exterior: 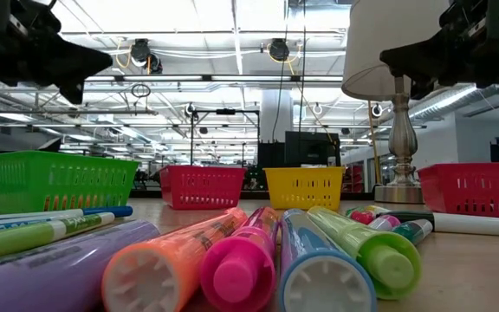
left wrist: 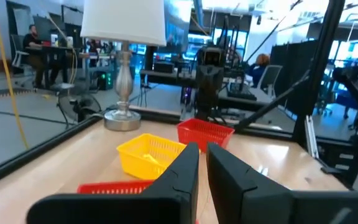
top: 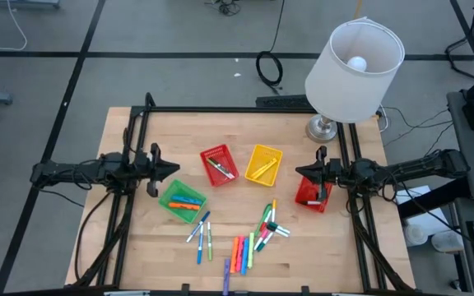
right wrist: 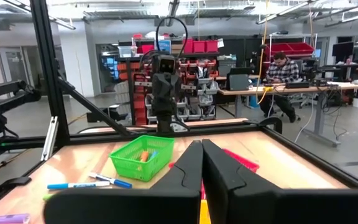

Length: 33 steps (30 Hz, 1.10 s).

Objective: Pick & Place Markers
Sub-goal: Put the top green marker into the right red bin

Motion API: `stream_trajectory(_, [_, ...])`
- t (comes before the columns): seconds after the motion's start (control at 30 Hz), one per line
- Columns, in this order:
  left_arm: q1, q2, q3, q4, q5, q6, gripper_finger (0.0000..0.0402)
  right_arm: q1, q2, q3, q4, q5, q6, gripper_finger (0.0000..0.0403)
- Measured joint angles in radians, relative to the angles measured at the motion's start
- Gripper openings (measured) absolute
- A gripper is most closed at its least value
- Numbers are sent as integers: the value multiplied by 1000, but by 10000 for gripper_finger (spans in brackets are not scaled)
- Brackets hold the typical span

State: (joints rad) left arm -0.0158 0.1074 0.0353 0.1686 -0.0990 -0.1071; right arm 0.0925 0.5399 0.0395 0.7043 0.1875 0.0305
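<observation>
Most markers (top: 241, 247) lie loose at the table's front edge, and a few are already in the green basket (top: 183, 201), the red basket (top: 218, 164) and the yellow basket (top: 263, 164). I think the next pick should take one marker from the edge of the pile, across its body. The left gripper (top: 169, 169) hangs above the table near the green basket, its fingers almost together and empty. The right gripper (top: 302, 173) waits fully closed and empty beside another red basket (top: 309, 196).

Markers (top: 241, 251) scattered flat on the bench, some in baskets.
Orange, pink, green and blue ones lie loose near the front edge; others rest inside the green basket (top: 168, 202), the red basket (top: 208, 155) and the yellow basket (top: 271, 153).
</observation>
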Motion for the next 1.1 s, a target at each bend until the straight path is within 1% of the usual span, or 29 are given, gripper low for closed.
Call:
stream_trajectory(0.17, [0,0,0,-23,0,19,35,0,0,0,1,13,-7,0])
stream_trajectory(0.37, [0,0,0,-42,2,3,35,0,0,0,-4,104,-8,0])
stream_trajectory(0.83, [0,0,0,-39,16,-7,35,0,0,0,-12,100,-7,0])
stream_trajectory(1.1, [0,0,0,-31,40,-7,35,0,0,0,-14,99,26,0])
